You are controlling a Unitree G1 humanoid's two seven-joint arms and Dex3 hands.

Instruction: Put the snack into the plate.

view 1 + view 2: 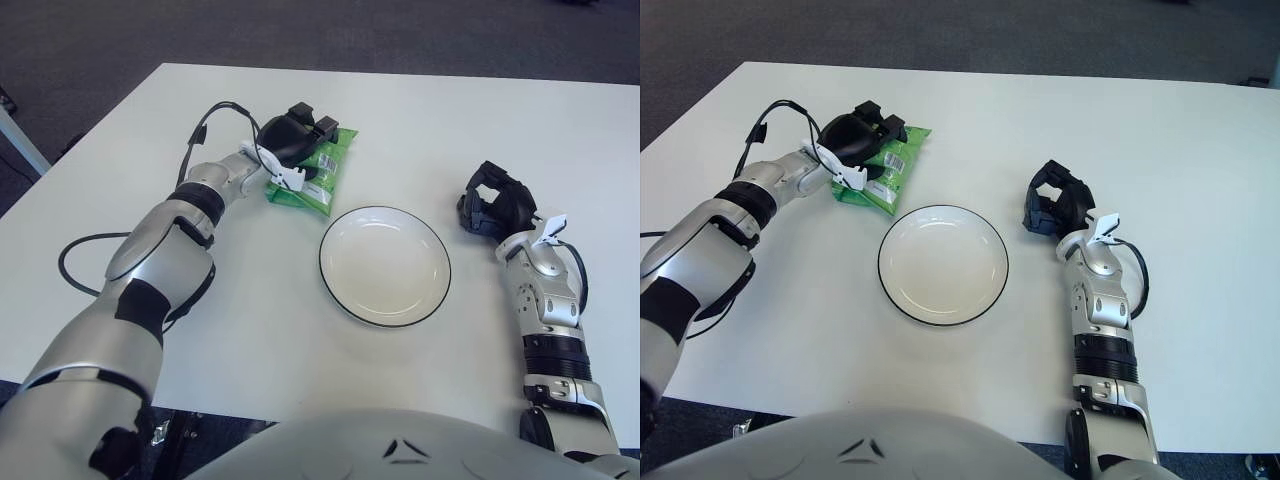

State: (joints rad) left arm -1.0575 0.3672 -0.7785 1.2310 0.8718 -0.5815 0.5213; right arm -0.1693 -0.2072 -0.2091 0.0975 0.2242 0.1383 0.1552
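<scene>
A white table (300, 330) is filling most of the frame, with dark carpet (300, 30) showing along the top edge. A black cable (75, 262) is looping beside the left arm at the left of the frame. Nothing is lying between the snack and the plate. The green snack packet (318, 172) is sitting upper left of centre, just up and left of the plate; its white label is showing print too small to read. The left hand (292, 140) is lying over the packet with its fingers still closing on it. The white, black-rimmed plate (385, 265) at centre is holding nothing. The right hand (494, 204) is showing right of the plate, fingers curled together, gripping nothing.
</scene>
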